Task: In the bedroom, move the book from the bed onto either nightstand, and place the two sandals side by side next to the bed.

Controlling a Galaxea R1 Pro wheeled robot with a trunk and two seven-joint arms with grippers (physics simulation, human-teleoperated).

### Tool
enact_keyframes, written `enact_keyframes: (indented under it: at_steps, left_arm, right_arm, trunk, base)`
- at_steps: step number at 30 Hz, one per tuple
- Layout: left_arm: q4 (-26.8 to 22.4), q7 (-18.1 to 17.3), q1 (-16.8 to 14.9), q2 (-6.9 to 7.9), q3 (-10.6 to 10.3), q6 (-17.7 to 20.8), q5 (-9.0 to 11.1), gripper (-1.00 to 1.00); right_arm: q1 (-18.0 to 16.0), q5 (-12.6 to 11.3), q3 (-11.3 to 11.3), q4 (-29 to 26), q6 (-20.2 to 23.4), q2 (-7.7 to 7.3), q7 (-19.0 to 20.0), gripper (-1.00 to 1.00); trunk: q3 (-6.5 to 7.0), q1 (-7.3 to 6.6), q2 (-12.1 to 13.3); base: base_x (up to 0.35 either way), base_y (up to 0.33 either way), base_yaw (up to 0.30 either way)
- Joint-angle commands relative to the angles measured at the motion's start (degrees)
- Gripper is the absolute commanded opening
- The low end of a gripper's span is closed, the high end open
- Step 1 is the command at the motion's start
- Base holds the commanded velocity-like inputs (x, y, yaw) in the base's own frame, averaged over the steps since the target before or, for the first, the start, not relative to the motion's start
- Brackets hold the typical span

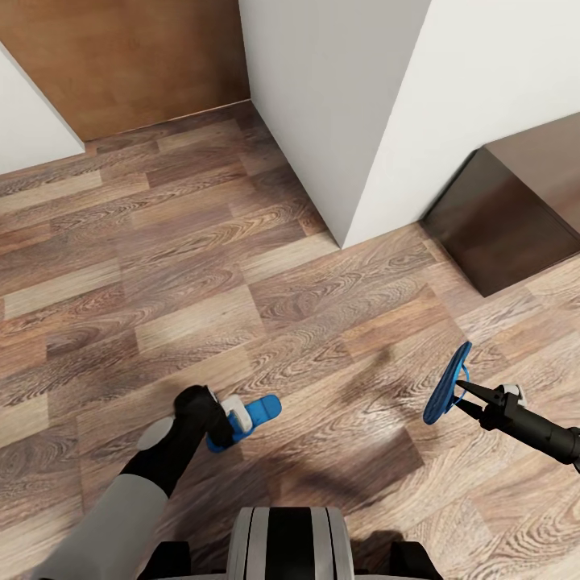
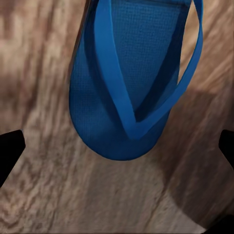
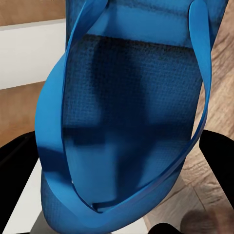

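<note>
We look down on the plank floor [image 1: 193,266] with a white wall corner [image 1: 354,121] ahead of us and a dark brown wooden block [image 1: 503,217] against the wall at our right. Our left gripper [image 1: 234,420] is low over the floor with one blue sandal [image 1: 256,412] at its tip; in the left wrist view this sandal [image 2: 131,83] sits between the dark fingertips [image 2: 9,151], which stand well apart on either side of it, so we cannot tell whether the jaws have hold of it. Our right gripper [image 1: 469,392] has its jaws wide apart, one on either side of the other sandal [image 1: 445,385], which hangs on edge above the floor, sole nearly upright. The right wrist view has that sandal [image 3: 122,122] close up, straps toward the camera.
</note>
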Motion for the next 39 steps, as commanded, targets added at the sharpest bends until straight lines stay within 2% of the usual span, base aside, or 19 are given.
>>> enact_keyframes:
  at_steps: [1, 23, 27, 39]
  left_arm:
    - [-0.15, -0.43, -0.02, -0.22, -0.05, 0.30, -0.57, 1.00]
    - [-0.19, -0.33, -0.02, -1.16, -0.06, 0.29, -0.69, 1.00]
    - [-0.19, -0.33, -0.02, -1.17, -0.06, 0.29, -0.75, 1.00]
    - [-0.19, -0.30, -0.02, -1.17, -0.06, 0.29, -0.78, 1.00]
  right_arm:
    - [0.00, -0.27, 0.04, -0.02, 0.44, -0.02, 0.00, -1.00]
    - [-0.02, -0.27, 0.04, -0.04, 0.48, -0.02, 0.01, -1.00]
    - [-0.01, -0.27, 0.04, -0.05, 0.47, -0.02, 0.00, -1.00]
    - [-0.02, -0.27, 0.04, 0.00, 0.46, -0.02, 0.01, -1.00]
  trunk:
    - [-0.03, -0.01, -0.01]
    - [-0.03, -0.01, -0.01]
    - [-0.92, 0.09, -0.07]
    - [-0.92, 0.09, -0.07]
  base:
    - [0.000, 0.000, 0.000]
    - [0.000, 0.000, 0.000]
    - [0.000, 0.000, 0.000]
    - [0.000, 0.000, 0.000]
